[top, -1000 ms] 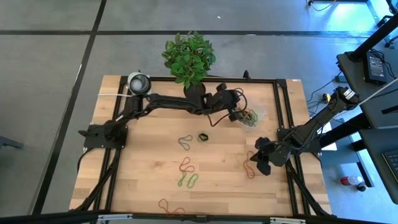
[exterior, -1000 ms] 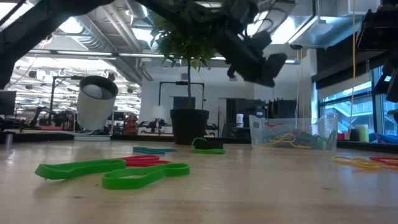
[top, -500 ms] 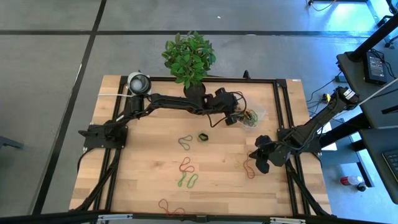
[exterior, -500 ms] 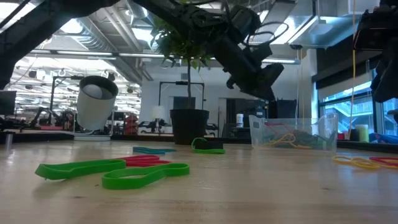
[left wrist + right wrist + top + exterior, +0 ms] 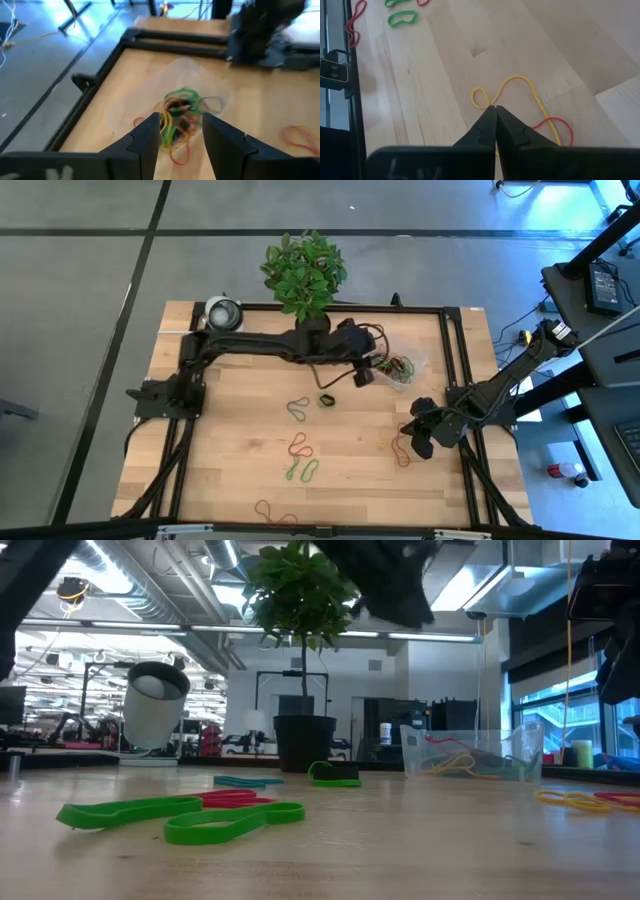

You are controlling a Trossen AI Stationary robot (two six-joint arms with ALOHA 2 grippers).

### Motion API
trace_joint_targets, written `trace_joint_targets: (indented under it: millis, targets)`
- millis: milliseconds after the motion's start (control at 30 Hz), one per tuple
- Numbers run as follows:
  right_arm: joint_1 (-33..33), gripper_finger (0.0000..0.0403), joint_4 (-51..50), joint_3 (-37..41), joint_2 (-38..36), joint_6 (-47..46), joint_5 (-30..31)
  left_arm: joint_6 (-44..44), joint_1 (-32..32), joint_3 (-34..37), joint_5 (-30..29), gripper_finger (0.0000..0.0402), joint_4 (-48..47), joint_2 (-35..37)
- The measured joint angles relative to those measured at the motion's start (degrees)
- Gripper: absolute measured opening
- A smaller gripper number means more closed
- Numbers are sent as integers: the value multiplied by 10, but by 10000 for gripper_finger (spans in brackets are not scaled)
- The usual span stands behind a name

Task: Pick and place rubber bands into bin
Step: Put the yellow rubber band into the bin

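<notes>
The clear bin (image 5: 403, 367) (image 5: 470, 755) stands at the far right of the table with a tangle of coloured rubber bands (image 5: 179, 116) in it. My left gripper (image 5: 361, 376) (image 5: 181, 120) hangs open just left of the bin and well above the table, with nothing between its fingers. My right gripper (image 5: 414, 438) (image 5: 495, 108) is shut at the near right, raised over a yellow band (image 5: 516, 90) and a red band (image 5: 555, 126) that lie flat on the wood. More loose bands (image 5: 300, 445) lie around mid-table.
A black plant pot (image 5: 312, 323) and a round white-and-grey object (image 5: 223, 312) stand at the far edge. Green bands (image 5: 303, 471) (image 5: 200, 818), a black-and-green one (image 5: 327, 400) and a red one (image 5: 275, 513) lie scattered. A dark frame (image 5: 452, 360) borders the table.
My left gripper is still just left of the bin, has risen, and has opened. The loose bands on the table lie where they were.
</notes>
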State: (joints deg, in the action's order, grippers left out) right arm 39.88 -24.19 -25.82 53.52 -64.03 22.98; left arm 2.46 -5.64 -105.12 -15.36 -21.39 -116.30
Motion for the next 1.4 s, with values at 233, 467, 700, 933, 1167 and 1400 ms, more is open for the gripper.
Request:
trace_joint_targets:
  millis: [233, 467, 700, 933, 1167, 1400]
  targets:
    - [0, 6, 2, 0, 0, 0, 0, 62, 52, 19, 1, 114, -129, 76]
    - [0, 3, 4, -1, 0, -2, 0, 80, 83, 104, 34, 20, -131, 112]
    - [-22, 2, -25, -58, 41, -31, 12, 112, 113, 251, 19, 1, -100, 176]
    - [-78, 1, -129, -190, 170, -35, -23, 124, 143, 462, 17, 1, 40, 341]
    - [-150, 2, -247, -325, 331, -118, -156, 168, 158, 601, 16, 1, 74, 491]
    - [-177, 41, -290, -388, 450, -211, -204, 194, 177, 671, 17, 2, 68, 585]
